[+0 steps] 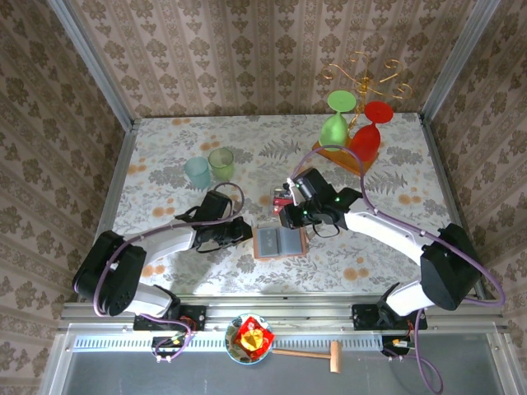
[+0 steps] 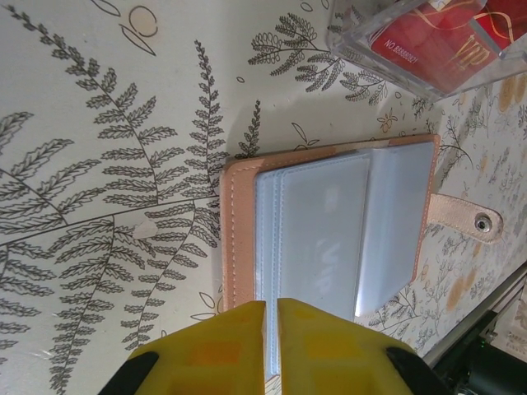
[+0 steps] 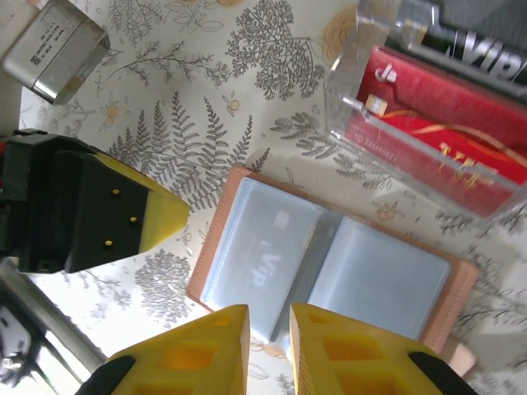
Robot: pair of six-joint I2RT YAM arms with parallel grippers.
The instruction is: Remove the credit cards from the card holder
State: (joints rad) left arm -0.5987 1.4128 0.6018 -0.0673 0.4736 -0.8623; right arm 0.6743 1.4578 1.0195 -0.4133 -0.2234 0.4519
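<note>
The card holder point(image 1: 280, 242) lies open and flat on the table, salmon cover down, grey-blue sleeves up point(image 3: 329, 263) point(image 2: 329, 230). A pale card marked "Vip" point(image 3: 276, 247) shows through its left sleeve. Red credit cards point(image 3: 445, 132) point(image 2: 436, 37) stand in a clear box point(image 1: 282, 197) just behind it. My left gripper point(image 2: 272, 325) point(image 1: 247, 233) is slightly open, its tips at the holder's left edge; I cannot tell if they touch it. My right gripper point(image 3: 269, 321) point(image 1: 290, 216) hangs over the holder's back edge, jaws slightly apart, with the sleeve's corner showing in the gap.
A wooden stand point(image 1: 346, 155) with an upturned green glass point(image 1: 336, 123) and red glass point(image 1: 369, 132) sits at the back right. Two cups point(image 1: 198, 171) point(image 1: 221, 162) stand at the back left. A bowl point(image 1: 250, 337) and a small mallet point(image 1: 309, 355) lie by the arm bases.
</note>
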